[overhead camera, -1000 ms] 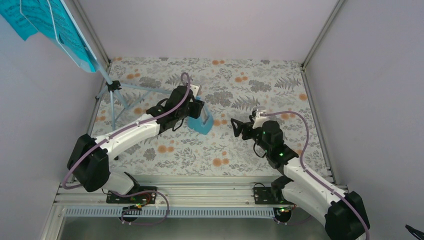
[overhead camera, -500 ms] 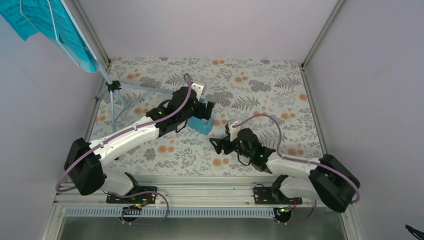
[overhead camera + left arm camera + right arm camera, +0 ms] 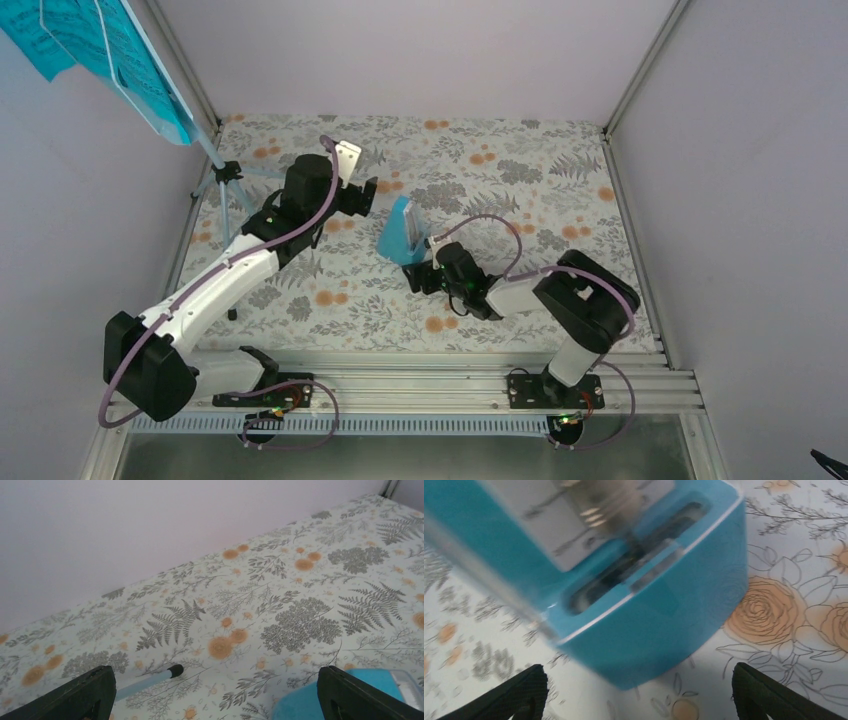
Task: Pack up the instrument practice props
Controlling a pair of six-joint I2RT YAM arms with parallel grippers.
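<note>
Left gripper (image 3: 362, 197) apart, withdrawn off metronome (image 3: 402, 232) | right gripper (image 3: 415, 277) apart, moved up beside metronome base

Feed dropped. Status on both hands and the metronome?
Left hand open, clear of metronome. Right hand open, close beside it, not gripping. Music stand upright, far left.

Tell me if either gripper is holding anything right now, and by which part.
Nothing is held. The left gripper is open over the table; the right gripper is open in front of the metronome, not clamped on it.
</note>
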